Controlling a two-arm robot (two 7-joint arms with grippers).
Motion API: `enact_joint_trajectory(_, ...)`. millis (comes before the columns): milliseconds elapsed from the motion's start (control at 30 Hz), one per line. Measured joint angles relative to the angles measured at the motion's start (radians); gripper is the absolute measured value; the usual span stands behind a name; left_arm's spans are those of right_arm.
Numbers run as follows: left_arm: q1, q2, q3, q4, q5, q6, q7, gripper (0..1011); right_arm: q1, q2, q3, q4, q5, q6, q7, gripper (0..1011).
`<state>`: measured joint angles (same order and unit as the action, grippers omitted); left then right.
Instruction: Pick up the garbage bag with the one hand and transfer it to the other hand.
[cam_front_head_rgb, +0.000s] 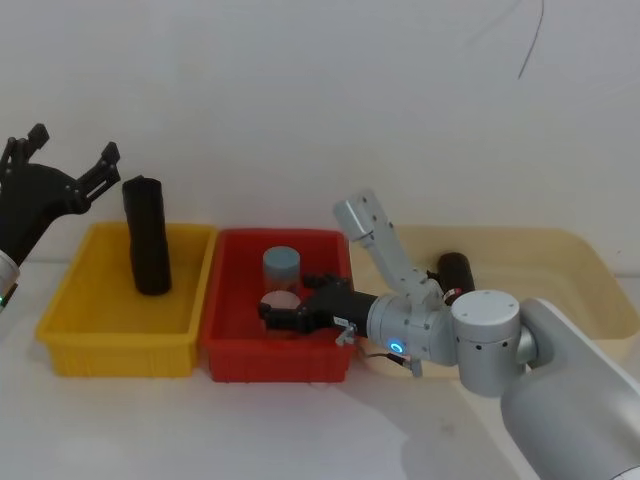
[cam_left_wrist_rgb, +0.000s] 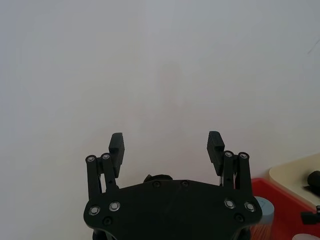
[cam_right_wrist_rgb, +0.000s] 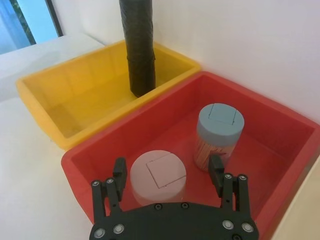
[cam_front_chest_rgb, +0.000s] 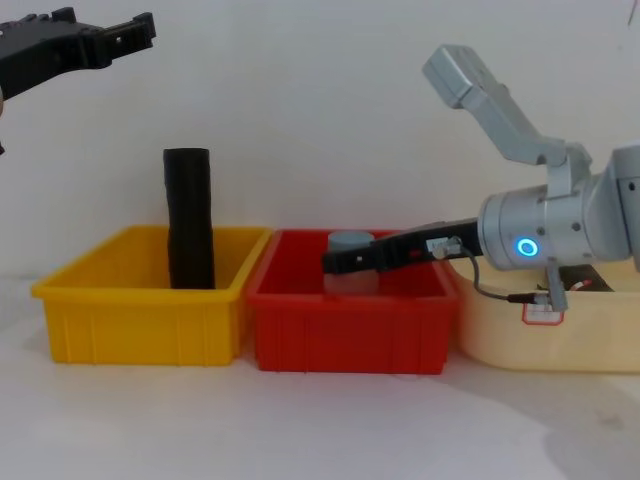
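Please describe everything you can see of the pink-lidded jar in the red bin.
The pink-lidded jar is a short, round container that looks like plastic. Its flat pale pink lid bears a faint square outline. It stands upright on the floor of the red bin, nearer the robot than the taller blue-lidded jar and apart from it. The open right hand has one finger on each side of the jar. Whether they touch it cannot be told.
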<state>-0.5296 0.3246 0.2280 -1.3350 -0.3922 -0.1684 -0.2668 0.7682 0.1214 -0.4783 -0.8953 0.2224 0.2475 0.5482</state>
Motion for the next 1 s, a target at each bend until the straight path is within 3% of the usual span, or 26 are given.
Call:
enact_joint_trajectory(433,0.0,0.0,0.0,0.0,0.0,0.0,0.0,1001,0.01,0.001,-0.033,0.016,-0.022,-0.009,-0.012,994)
enact_joint_trajectory(567,0.0,0.0,0.0,0.0,0.0,0.0,0.0,1001,0.011,0.002,-0.04,0.017,-0.031,-0.015,-0.019,945)
enact_joint_trajectory(700,0.0,0.0,0.0,0.0,0.0,0.0,0.0,1001,0.008,0.005,-0.046,0.016,-0.041,-0.024,-0.026,801)
enact_joint_trajectory(900,0.0,0.0,0.0,0.0,0.0,0.0,0.0,1001,0.001,0.008,-0.046,0.004,-0.043,-0.031,-0.032,666)
enact_joint_trajectory(1000,0.0,0.0,0.0,0.0,0.0,0.0,0.0,1001,-0.006,0.012,-0.043,-0.01,-0.042,-0.034,-0.034,663)
